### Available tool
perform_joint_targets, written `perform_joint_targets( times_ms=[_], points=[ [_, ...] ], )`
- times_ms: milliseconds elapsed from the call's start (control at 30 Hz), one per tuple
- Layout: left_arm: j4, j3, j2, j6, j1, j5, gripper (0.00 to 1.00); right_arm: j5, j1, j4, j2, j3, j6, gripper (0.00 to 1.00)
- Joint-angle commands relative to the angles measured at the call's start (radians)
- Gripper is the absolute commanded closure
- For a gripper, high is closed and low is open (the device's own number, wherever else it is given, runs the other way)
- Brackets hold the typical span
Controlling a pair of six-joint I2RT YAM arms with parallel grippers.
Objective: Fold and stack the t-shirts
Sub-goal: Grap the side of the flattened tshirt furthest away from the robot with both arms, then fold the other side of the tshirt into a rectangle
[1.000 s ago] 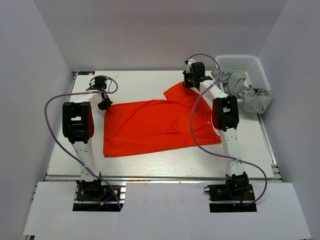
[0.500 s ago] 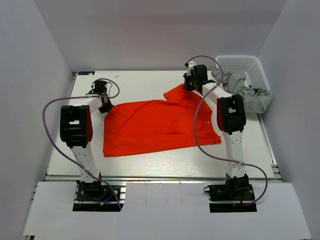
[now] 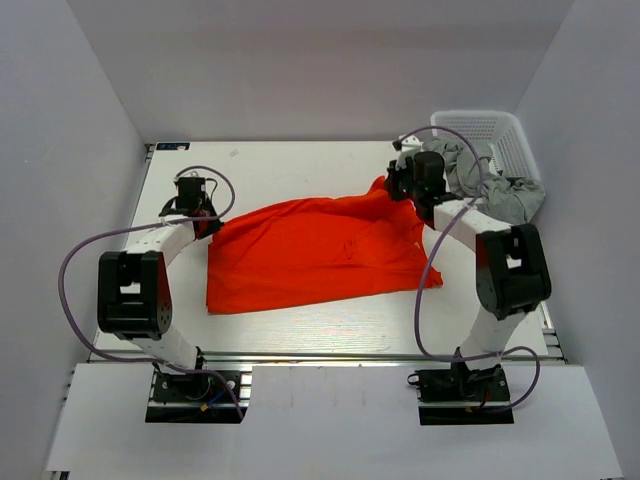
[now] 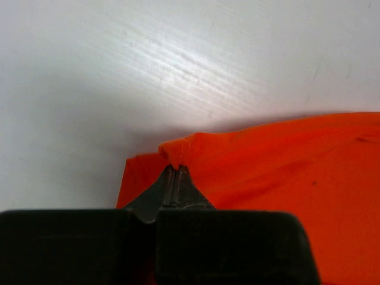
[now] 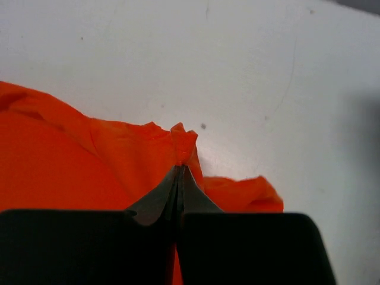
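Left tool (image 4: 176,169) and right tool (image 5: 180,169) each clench a far corner of the orange t-shirt (image 3: 310,255), stretched left-right between them.

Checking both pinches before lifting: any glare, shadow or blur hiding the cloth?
Left wrist: glare streak on the table, none on the orange t-shirt; the left hand is dark but its shut tips read clearly. Right wrist: shadow on the table at frame right; the right hand is in focus. Top: even light, nothing blurred.

Light: bright, even, from overhead.
Glare: sheen on table (image 4: 178,59), upper ctr, L wrist view.
Focus: both wrist views soft.
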Motion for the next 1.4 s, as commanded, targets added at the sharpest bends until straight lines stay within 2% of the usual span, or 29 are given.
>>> perform_joint_targets(
  times_ms=[0,233,433,667,967,1200,1233,1300,1333,1367],
  points=[
    [0.024,-0.084,-0.098,-0.002,-0.005,0.039,1.00,0.015,-0.002,0.112,-0.107,-0.147,0.009,1.00],
    [0.036,-0.207,-0.265,-0.002,-0.005,0.027,1.00,0.061,-0.002,0.126,-0.355,-0.345,0.069,1.00],
    [0.047,-0.286,-0.323,0.010,-0.005,0.027,1.00,0.195,-0.005,0.065,-0.511,-0.483,0.063,1.00],
    [0.034,-0.360,-0.374,-0.012,-0.005,-0.007,1.00,0.186,-0.005,0.044,-0.588,-0.597,0.117,1.00],
    [0.013,-0.440,-0.478,-0.073,0.005,-0.042,1.00,0.271,-0.005,-0.021,-0.726,-0.729,0.207,1.00],
    [-0.052,-0.470,-0.500,-0.146,0.005,-0.101,1.00,0.320,-0.005,-0.104,-0.866,-0.796,0.270,1.00],
    [-0.077,-0.471,-0.512,-0.168,0.005,-0.101,0.97,0.316,-0.005,-0.113,-0.868,-0.807,0.270,1.00],
    [-0.114,-0.492,-0.521,-0.202,0.005,-0.101,0.85,0.287,-0.003,-0.124,-0.874,-0.839,0.308,0.99],
    [-0.136,-0.492,-0.535,-0.220,0.005,-0.114,0.76,0.272,-0.003,-0.149,-0.874,-0.850,0.324,0.88],
    [-0.191,-0.492,-0.535,-0.269,0.005,-0.124,0.51,0.259,-0.002,-0.164,-0.878,-0.856,0.348,0.83]
  ],
)
